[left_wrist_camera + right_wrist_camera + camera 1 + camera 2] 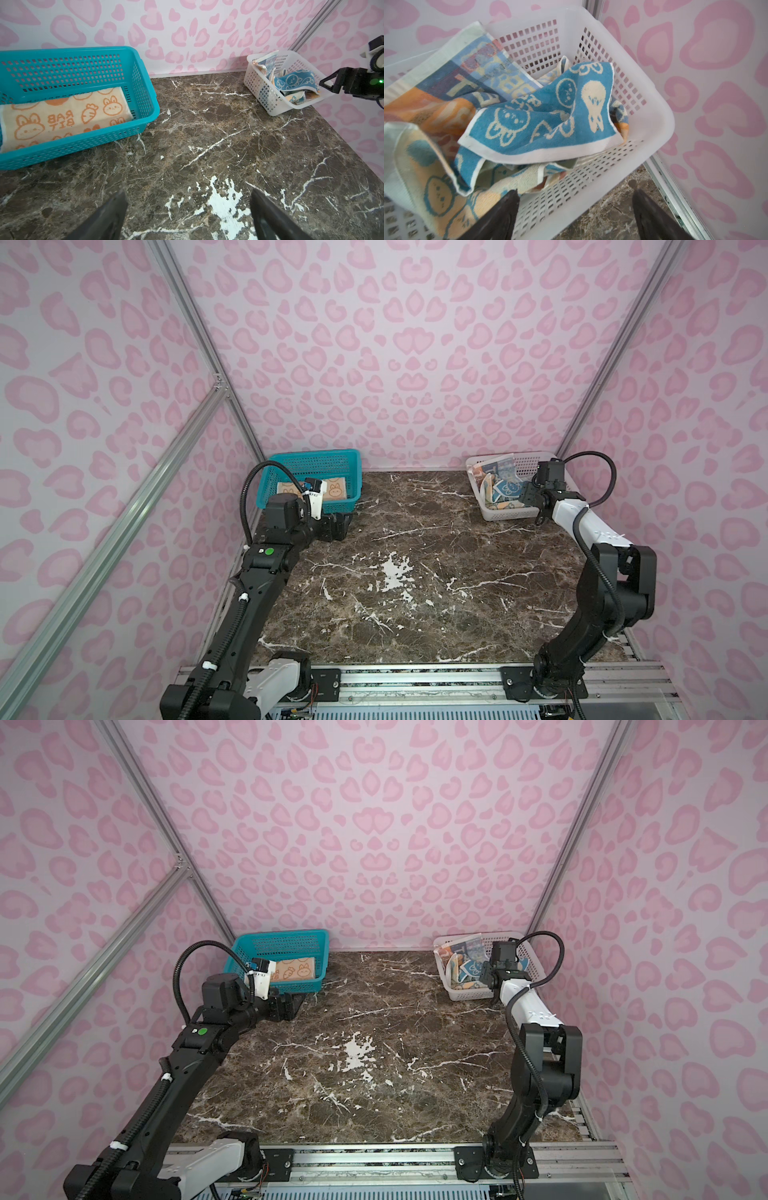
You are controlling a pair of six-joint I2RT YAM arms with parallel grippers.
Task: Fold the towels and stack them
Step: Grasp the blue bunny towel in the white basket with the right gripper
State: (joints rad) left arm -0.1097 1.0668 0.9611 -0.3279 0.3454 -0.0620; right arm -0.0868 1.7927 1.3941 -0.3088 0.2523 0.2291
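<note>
Plastic mesh, back left in both top views: the teal basket [316, 455] holds a folded orange-cream towel [334, 489]; the white basket [503, 512], back right, holds a crumpled blue towel [508, 488] over a lettered towel [494, 468]. Left wrist view: the orange-cream towel reads "RAB BIT"; the left gripper [187, 216] gapes wide above the marble table [207, 135], holding nothing. Right wrist view: the right gripper [575, 193] stands spread at the white basket's near wall, empty; a "T" shows on the lettered towel.

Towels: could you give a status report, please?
Left gripper open, empty; right gripper open at white basket. Blue towel crumpled inside. Nothing blocking.
</note>
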